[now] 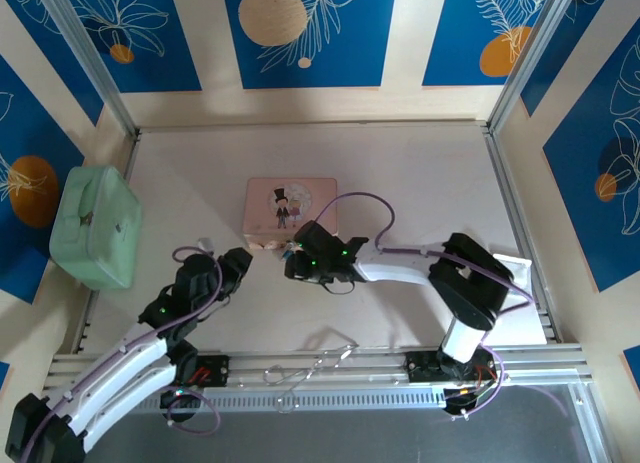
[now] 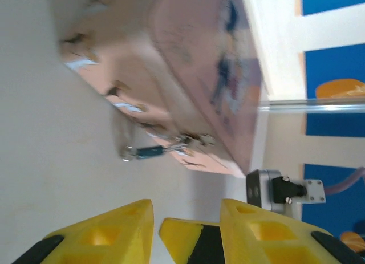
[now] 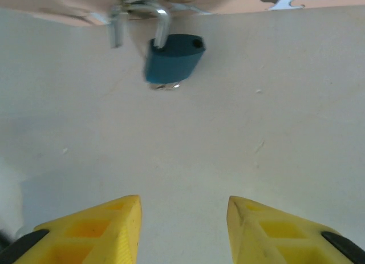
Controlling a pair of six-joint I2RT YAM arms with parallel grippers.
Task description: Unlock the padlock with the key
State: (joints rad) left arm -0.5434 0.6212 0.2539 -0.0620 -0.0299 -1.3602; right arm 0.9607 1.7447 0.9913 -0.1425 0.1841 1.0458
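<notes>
The tiny teal padlock (image 3: 174,59) hangs by its silver shackle (image 3: 161,23) from the front latch of the pink picture tin (image 1: 290,205). A small silvery bit (image 3: 165,86) pokes out of its underside; I cannot tell if it is the key. My right gripper (image 3: 182,218) stands open just short of the lock, with nothing between its fingers. In the left wrist view the padlock (image 2: 149,152) lies against the tin's (image 2: 199,76) lower edge. There my left gripper (image 2: 185,218) is open and apart from it. From above, the left gripper (image 1: 243,263) and right gripper (image 1: 295,261) flank the padlock (image 1: 291,248).
A mint-green case (image 1: 97,226) stands at the table's left edge. White paper (image 1: 525,303) lies at the right under the right arm. A bent wire loop (image 1: 318,367) rests on the front rail. Metal frame posts border the table.
</notes>
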